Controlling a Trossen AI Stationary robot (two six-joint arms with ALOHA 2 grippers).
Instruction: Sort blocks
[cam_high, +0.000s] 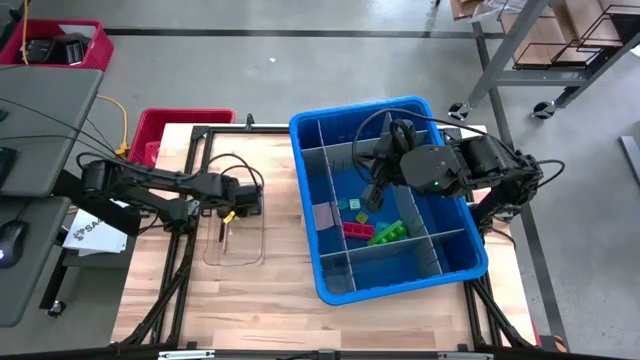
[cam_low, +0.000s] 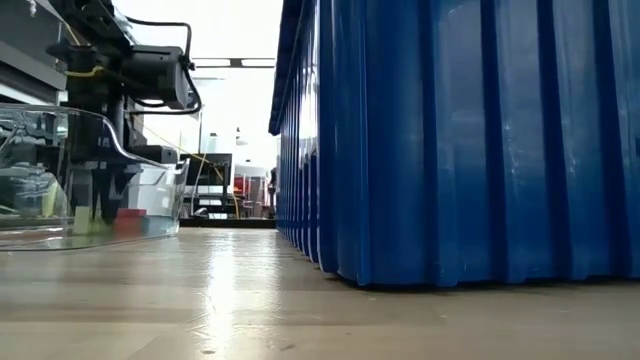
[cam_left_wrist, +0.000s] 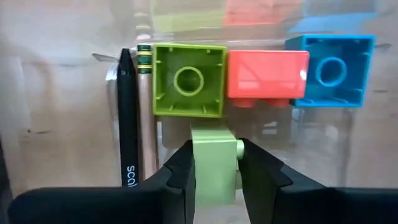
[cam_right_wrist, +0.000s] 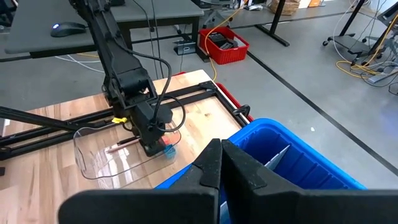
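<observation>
My left gripper (cam_left_wrist: 214, 155) reaches down into a clear plastic tray (cam_high: 235, 262) and is shut on a pale green block (cam_left_wrist: 214, 171). Just past it, a green block (cam_left_wrist: 188, 79), a red block (cam_left_wrist: 267, 74) and a blue block (cam_left_wrist: 331, 70) lie in a row on the tray floor. More blocks (cam_high: 358, 228) lie in the compartments of the blue bin (cam_high: 300, 130). My right gripper (cam_right_wrist: 221, 155) hangs shut above the bin and touches nothing. My left gripper pinches the pale green block by two opposite sides (cam_left_wrist: 198, 163) between its two fingers. The fingers come from above, pointing down. The block lies on its side, with a stud (cam_left_wrist: 239, 147) sticking out sideways. I cannot tell whether it rests on the tray floor.
A black pen (cam_left_wrist: 127, 124) and a pencil (cam_left_wrist: 145, 112) lie in the tray beside the green block. Grey dividers (cam_high: 405, 215) split the bin into compartments. A red crate (cam_high: 180, 125) stands at the table's far left corner. Bare wood shows at the near edge.
</observation>
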